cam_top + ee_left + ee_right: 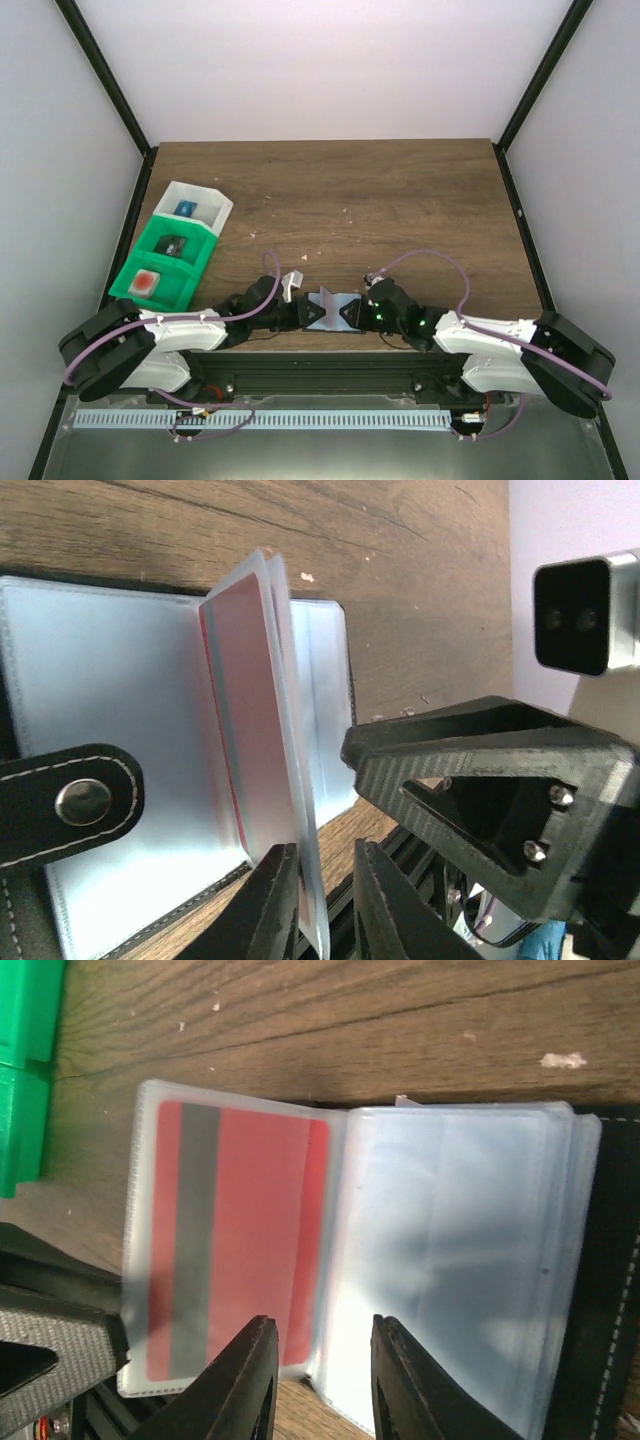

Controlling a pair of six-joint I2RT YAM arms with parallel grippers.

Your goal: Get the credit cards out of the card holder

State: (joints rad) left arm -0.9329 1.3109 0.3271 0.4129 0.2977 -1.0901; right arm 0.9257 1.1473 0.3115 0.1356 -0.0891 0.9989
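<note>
The card holder lies open at the table's near edge between both grippers, its black cover under clear sleeves. One sleeve holds a red credit card with a grey stripe. In the left wrist view that sleeve stands up on edge. My left gripper straddles its lower edge: the sleeve rests against one finger, and a gap shows to the other. My right gripper is open over the fold between the sleeves, gripping nothing. A black snap strap lies across the holder.
At the left stands a row of bins: a white one with something blue in it, and two green ones, the nearest with something reddish. The right arm's wrist sits close beside my left fingers. White crumbs dot the wood.
</note>
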